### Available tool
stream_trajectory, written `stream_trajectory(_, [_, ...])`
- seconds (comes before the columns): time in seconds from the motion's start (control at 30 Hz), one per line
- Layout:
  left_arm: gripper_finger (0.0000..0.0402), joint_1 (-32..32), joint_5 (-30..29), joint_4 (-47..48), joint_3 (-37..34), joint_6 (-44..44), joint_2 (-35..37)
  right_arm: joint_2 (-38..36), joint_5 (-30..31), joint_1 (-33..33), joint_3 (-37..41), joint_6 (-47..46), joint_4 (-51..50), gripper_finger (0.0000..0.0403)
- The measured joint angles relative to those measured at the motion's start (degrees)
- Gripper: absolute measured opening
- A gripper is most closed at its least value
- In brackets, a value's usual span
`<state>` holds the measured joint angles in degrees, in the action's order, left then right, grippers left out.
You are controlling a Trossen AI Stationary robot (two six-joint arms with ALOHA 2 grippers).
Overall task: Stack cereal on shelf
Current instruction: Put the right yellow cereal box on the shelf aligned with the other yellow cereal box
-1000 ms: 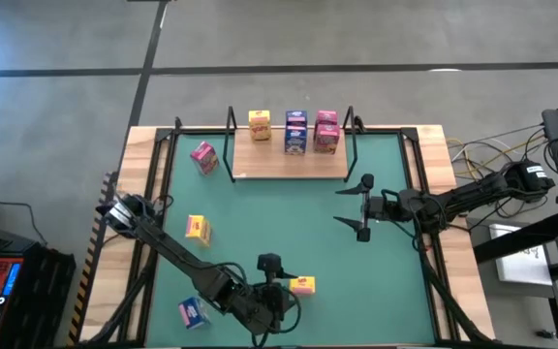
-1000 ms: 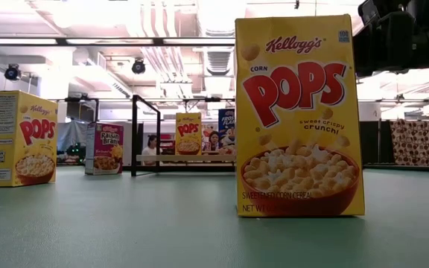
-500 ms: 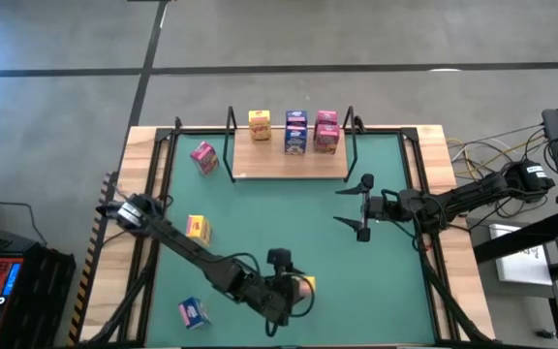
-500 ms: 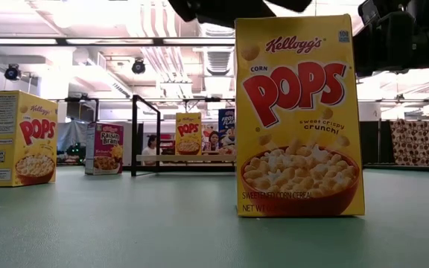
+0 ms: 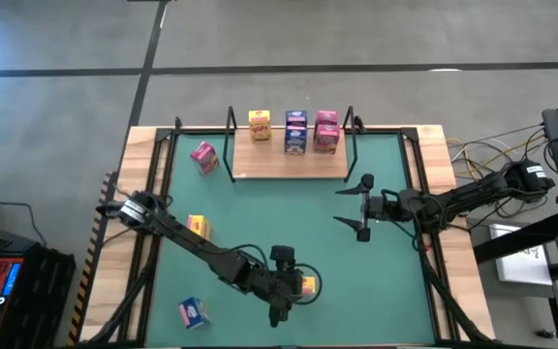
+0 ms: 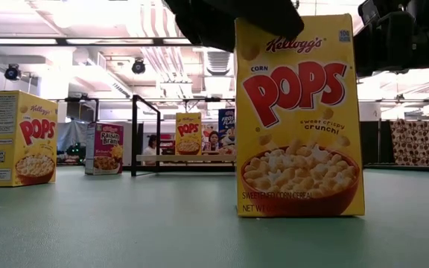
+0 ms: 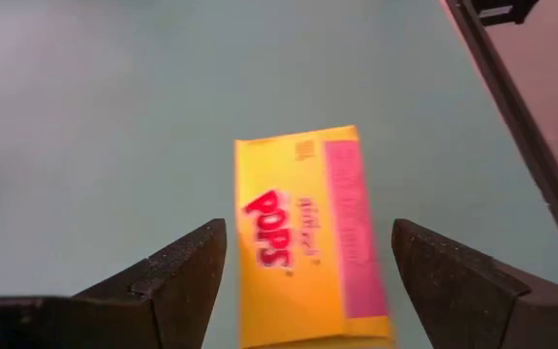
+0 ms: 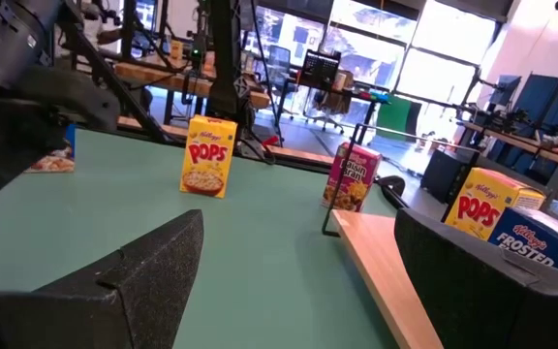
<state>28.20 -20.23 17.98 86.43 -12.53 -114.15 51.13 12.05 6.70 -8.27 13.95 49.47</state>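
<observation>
Straddling now the yellow cereal box (image 7: 308, 233) at six o'clock, left gripper (image 5: 284, 287) open, newly arrived, ungrasped; right gripper (image 5: 360, 207) open, idle at three o'clock.

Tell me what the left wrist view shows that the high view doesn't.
Left wrist only: the left gripper has open fingers either side of the yellow Pops box, not touching it. High view only: the shelf with boxes, loose boxes on the green mat, and the right gripper waiting open. Both: that yellow box.
</observation>
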Motion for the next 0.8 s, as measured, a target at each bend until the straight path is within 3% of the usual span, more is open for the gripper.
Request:
stream_trajectory(0.33, [0.0268,-2.1,0.2,0.6,-0.1,1.4,-2.2,0.0,0.0,0.0,0.0,0.0,0.0,0.0327])
stream_trajectory(0.8, [0.0164,-2.4,3.3,0.6,-0.1,3.1,-2.3,0.0,0.0,0.0,0.0,0.0,0.0,0.0327])
